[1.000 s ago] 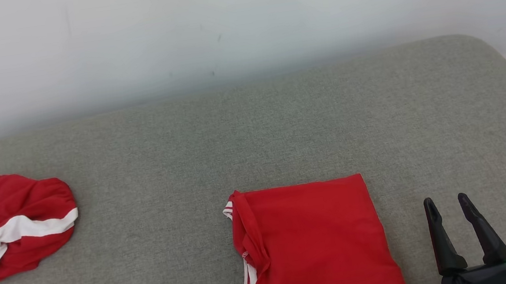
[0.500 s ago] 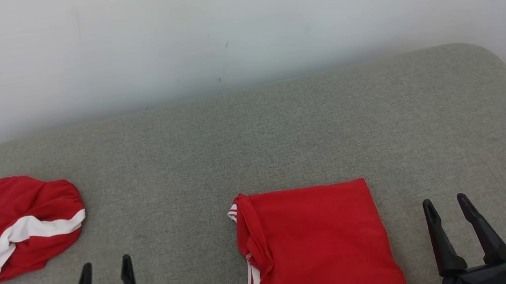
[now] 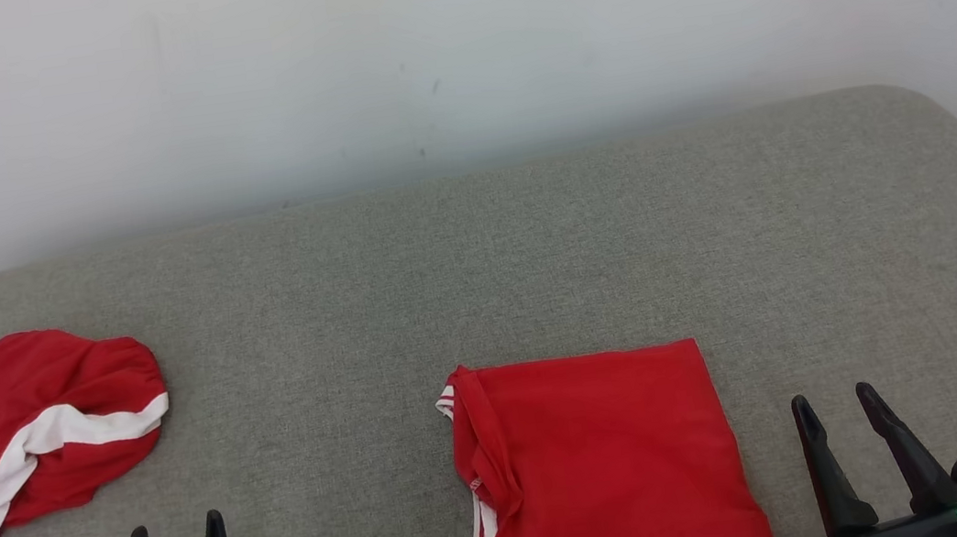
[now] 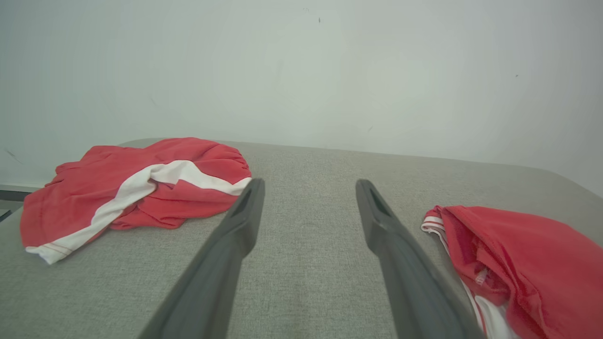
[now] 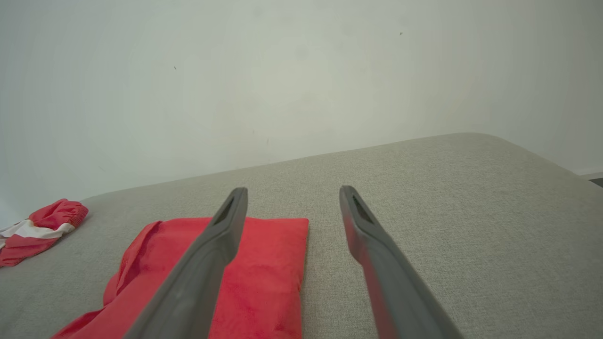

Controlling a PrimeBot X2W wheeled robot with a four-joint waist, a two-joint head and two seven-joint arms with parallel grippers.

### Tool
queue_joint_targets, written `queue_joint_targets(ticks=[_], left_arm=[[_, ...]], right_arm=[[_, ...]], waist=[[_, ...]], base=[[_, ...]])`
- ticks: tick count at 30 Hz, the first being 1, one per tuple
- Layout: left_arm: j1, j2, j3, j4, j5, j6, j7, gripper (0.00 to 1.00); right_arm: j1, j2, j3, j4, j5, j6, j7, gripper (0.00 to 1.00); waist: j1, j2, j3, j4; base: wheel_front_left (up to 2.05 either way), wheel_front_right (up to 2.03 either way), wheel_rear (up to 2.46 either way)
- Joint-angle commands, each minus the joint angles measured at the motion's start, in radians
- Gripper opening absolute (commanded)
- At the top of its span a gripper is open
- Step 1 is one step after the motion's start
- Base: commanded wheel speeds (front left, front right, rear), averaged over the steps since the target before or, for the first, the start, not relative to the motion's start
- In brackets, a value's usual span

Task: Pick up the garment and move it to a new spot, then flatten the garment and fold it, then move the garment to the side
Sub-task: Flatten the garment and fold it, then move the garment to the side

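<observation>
Judging by the folded garment [image 3: 601,465] lying near centre on the cushion [image 3: 532,252], you're at the last step: moving it aside. Your left gripper [image 3: 177,525] and right gripper [image 3: 831,396] flank it, both spread and empty; next, pinch its edge.

Entry: lettering, labels, brands, numbers, signs.
Count: none legible.
- Folded red garment [image 3: 601,465]: plain red cloth with white striped trim along one edge; no print that can be read.
- Crumpled red garment [image 3: 10,432]: red cloth with a broad white band; no print that can be read.
</observation>
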Motion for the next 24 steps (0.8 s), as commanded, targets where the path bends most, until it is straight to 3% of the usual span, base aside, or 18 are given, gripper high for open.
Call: queue_joint_targets(ticks=[1,7,24], left_arm=[[0.01,-0.002,0.008,0.011,0.01,-0.014,-0.002,1.0],[0.006,-0.008,0.019,0.041,0.03,-0.045,-0.002,1.0],[-0.009,-0.033,0.063,0.044,0.059,-0.071,-0.002,1.0]], right_arm=[[0.012,-0.007,0.002,0.002,-0.008,-0.003,0.0,1.0],[0.018,-0.011,0.007,0.009,-0.016,-0.003,0.004,1.0],[0.021,-0.001,0.007,0.02,-0.031,-0.003,0.014,1.0]], waist=[[0.0,0.0,-0.001,0.003],[0.0,0.0,-0.005,0.006],[0.0,0.0,-0.005,0.013]], base=[[0.0,0.0,0.0],[0.0,0.0,0.0],[0.0,0.0,0.0]])
